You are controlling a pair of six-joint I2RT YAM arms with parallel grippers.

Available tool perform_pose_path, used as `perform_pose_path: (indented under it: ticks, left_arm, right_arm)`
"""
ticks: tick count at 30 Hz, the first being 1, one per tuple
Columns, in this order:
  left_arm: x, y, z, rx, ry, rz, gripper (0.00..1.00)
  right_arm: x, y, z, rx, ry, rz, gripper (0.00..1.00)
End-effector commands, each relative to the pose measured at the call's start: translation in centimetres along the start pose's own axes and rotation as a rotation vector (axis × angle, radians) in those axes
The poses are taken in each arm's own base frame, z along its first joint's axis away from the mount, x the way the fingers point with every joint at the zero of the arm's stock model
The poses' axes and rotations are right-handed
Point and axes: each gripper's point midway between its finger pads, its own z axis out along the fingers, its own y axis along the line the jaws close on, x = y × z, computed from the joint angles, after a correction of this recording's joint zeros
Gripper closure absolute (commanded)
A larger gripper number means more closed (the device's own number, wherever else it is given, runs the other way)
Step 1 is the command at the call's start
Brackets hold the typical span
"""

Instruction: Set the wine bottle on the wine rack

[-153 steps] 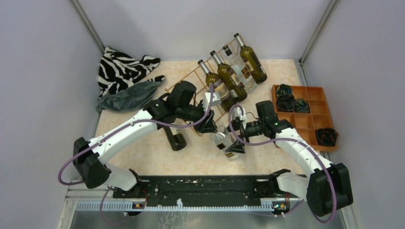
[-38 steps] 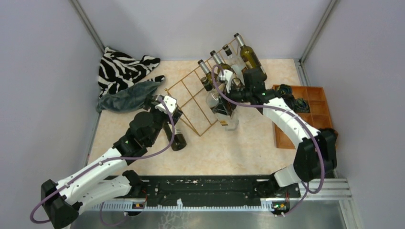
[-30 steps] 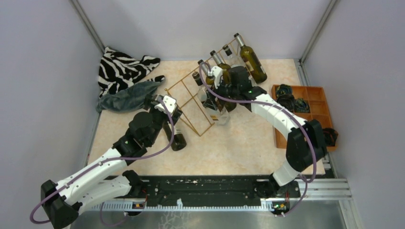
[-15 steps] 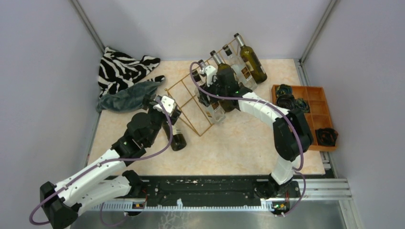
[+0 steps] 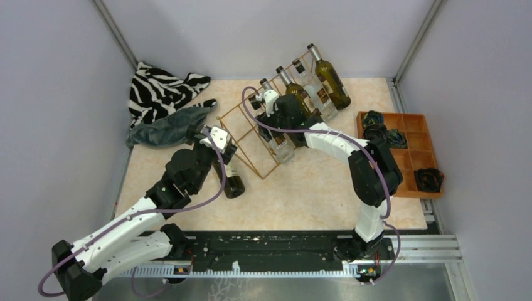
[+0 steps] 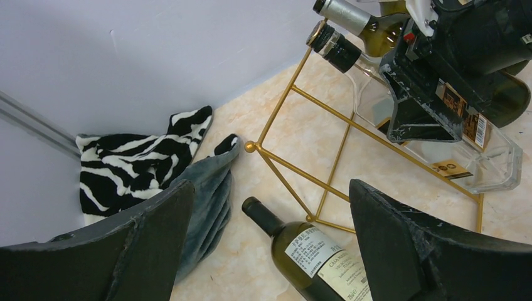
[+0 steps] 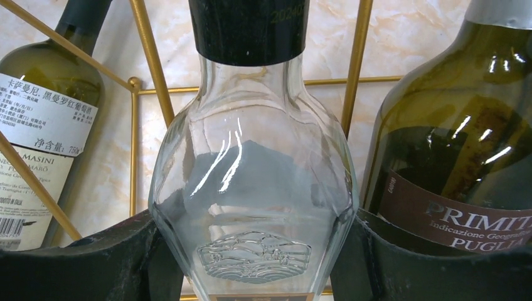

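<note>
- While our right end effector (image 7: 251,269) pinches the clear bottle (image 7: 251,188) against the rack (image 7: 150,63), we are seating it.
- Next: settle it, then release.
- Left end effector (image 6: 270,194) spread, empty.

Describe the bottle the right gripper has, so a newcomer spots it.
Find the gold wire wine rack mid-table. The clear glass bottle is leftmost of those on it, clamped in the right gripper. It is empty with a black cap, while the olive-green bottle beside it carries a brown label.
</note>
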Motion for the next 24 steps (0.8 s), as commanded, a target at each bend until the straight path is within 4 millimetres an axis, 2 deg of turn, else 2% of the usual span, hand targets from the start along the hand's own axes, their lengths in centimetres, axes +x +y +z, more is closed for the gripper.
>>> perform_pose_path:
  ticks: [1,10,15,20,24]
  left_arm:
    - [-0.9,1.1,-0.3,-0.040,-0.037,-0.018,0.01]
    - [-0.9,1.2,-0.3,-0.045,-0.038,-0.019,0.01]
    - [-1.0,1.3,-0.4,-0.048,-0.042,-0.021,0.01]
    - [-1.0,1.2,-0.4,-0.045,-0.043,-0.021,0.01]
    - [-1.0,1.2,-0.4,-0.045,-0.042,-0.021,0.01]
  right_arm:
    - [-7.3,0.7,-0.6,0.015,-0.200,-0.057,0.82]
    - [-7.0,0.9,-0.1,0.018,-0.183,-0.064,0.46]
    - [-7.2,1.0,-0.3,0.014,-0.186,-0.063,0.31]
    - [-7.7,1.3,-0.7,0.002,-0.195,-0.057,0.23]
    - [-8.1,1.4,-1.0,-0.003,-0.205,-0.054,0.22]
